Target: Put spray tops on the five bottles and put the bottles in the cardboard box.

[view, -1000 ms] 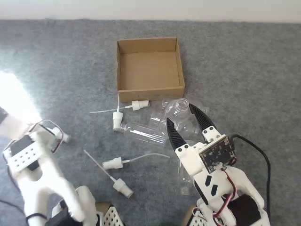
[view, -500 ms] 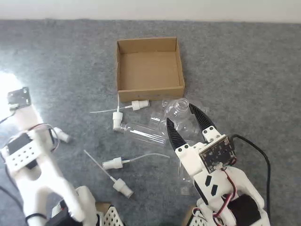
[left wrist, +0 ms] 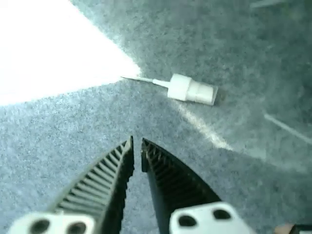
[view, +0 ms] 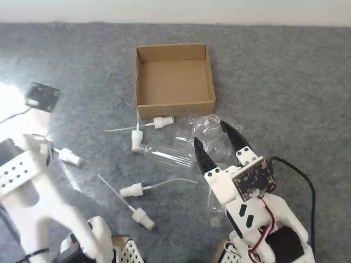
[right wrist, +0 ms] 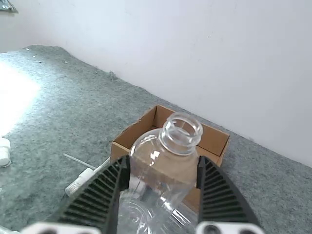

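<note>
Gripping a clear bottle [right wrist: 163, 141] by its body, the right gripper [right wrist: 163, 162] presses one black jaw against each side. The bottle's neck is open and carries no top. The left gripper [left wrist: 137, 142] is poised over grey carpet [left wrist: 58, 131] with its jaws drawn to a thin slit and nothing between them. A lone spray top [left wrist: 192, 90] lies on its side beyond the fingertips, clear of them, its thin tube pointing toward a bright patch of light.

In the high view, two loose spray tops [view: 143, 218] [view: 134, 190] lie nearest the arm bases, tubes trailing. Farther out, an uncapped bottle [view: 164, 155] rests on its side with a loose spray top by its neck. Just beside it lie other clear bottles [view: 185, 134], next to the right gripper [view: 210, 132]. One more spray top [view: 163, 121] lies just before the cardboard box [view: 175, 108], which sits open-topped at the far side.
</note>
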Controlling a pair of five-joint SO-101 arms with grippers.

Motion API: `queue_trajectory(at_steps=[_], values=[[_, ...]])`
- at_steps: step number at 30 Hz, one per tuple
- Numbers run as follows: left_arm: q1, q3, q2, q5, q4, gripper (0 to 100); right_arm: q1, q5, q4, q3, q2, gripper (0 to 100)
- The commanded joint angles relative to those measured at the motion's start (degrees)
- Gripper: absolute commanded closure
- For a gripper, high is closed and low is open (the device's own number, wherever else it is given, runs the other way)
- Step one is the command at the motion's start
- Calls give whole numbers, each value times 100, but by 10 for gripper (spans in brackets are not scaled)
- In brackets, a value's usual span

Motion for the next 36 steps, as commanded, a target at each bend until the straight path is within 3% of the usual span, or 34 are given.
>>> queue_trajectory(at_steps=[1, 7, 16, 21, 28, 36], values=[[26, -338, -202, -1196, 501, 977, 75, -53, -154, -62, 31, 897], [26, -338, -202, -2338, 545, 976, 75, -53, -154, -62, 40, 897], [26, -163, 448, -2462, 35, 830, 75, -53, -154, -62, 48, 897], [26, -567, 1284, -2505, -70, 823, 75, -53, -154, -44, 48, 897], [44, -954, 1837, -3587, -62, 822, 84, 0, -769, 448, 4, 896], [457, -1007, 2119, -4062, -325, 822, 84, 0, -778, 466, 4, 896]])
